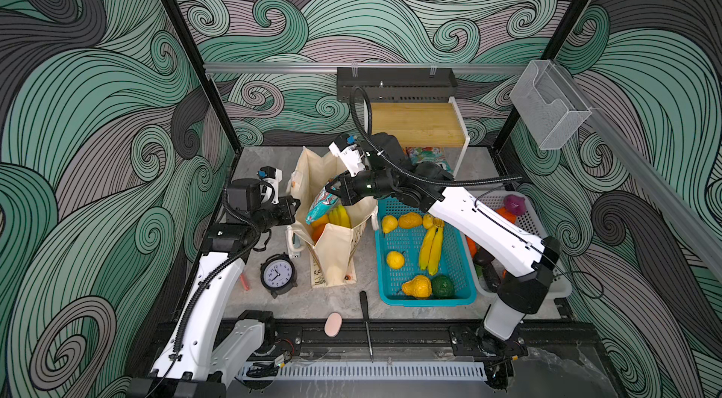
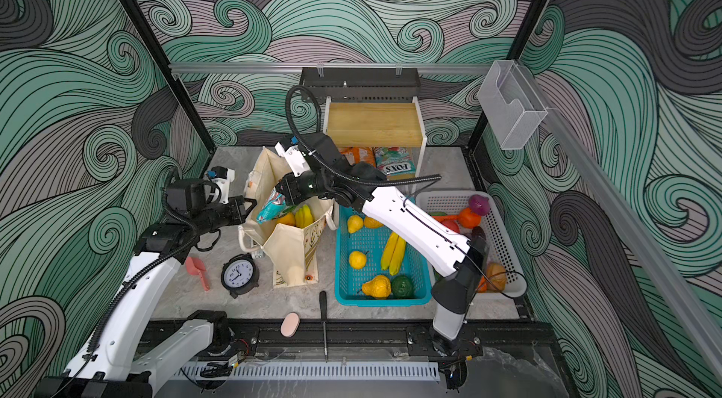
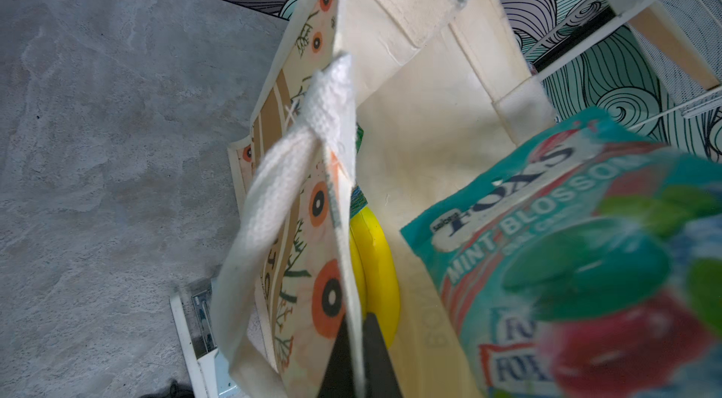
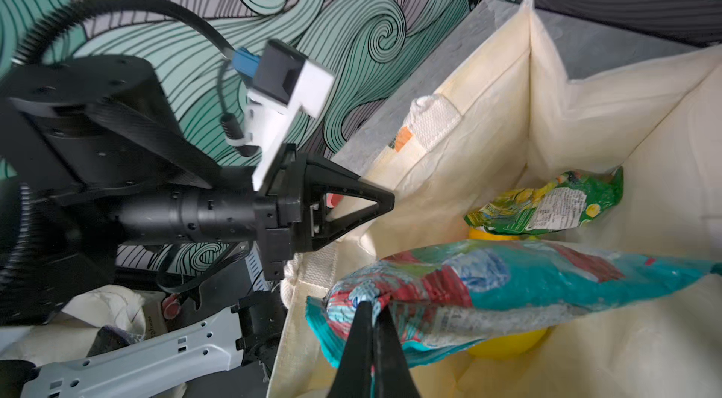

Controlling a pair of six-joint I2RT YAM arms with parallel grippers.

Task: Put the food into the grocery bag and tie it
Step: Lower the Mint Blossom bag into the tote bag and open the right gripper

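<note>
Our right fingers (image 4: 355,353) are pressed together on a crimped corner of the glossy teal snack packet (image 4: 508,283), which hangs tilted in the mouth of the cream canvas grocery bag (image 1: 336,255) standing on the desk (image 1: 367,271). We judge the packet light, crinkly and slippery, best held by that sealed edge. It reads "FOX'S MINT BLOSSOM". Our left fingers (image 3: 338,361) pinch the soft bag's rim beside its white strap handle (image 3: 273,189), holding the limp wall up.

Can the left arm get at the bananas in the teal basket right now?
Probably not. The left gripper is shut on the grocery bag at its rim, and the standing bag and the right arm lie between it and the bananas in the teal basket.
</note>
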